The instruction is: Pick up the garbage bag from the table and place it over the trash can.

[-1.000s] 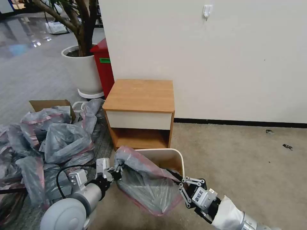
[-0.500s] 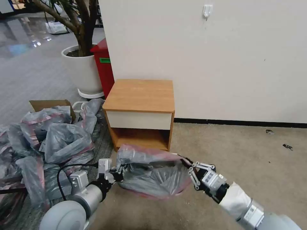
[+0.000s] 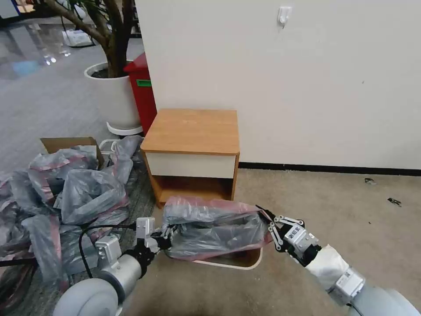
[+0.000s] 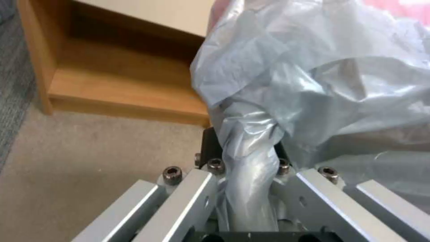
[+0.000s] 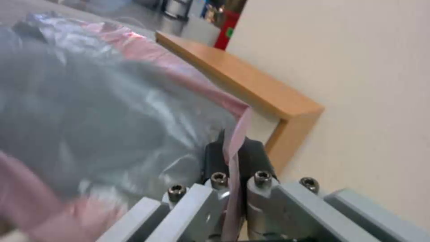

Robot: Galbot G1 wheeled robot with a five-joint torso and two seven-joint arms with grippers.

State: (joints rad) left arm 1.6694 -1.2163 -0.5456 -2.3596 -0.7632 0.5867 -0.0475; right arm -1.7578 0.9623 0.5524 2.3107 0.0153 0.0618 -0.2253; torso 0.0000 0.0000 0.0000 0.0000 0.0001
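The grey garbage bag with its pink-red rim hangs stretched between both grippers, low in front of the table. My left gripper is shut on the bag's left end; the left wrist view shows a twisted bunch of the bag pinched between its fingers. On the bag's right corner my right gripper is shut, with the pink rim of the bag clamped between its black pads. The cream trash can sits on the floor under the bag, with just its near rim visible.
A heap of similar grey-and-pink bags and a cardboard box lie on the floor to the left. A red bin and a white plant pot stand behind the table. Open carpet lies to the right.
The right gripper has pulled its end of the bag outward and spread it wider. The right gripper moved right. The bag now covers the can's far side, and its near rim shows.
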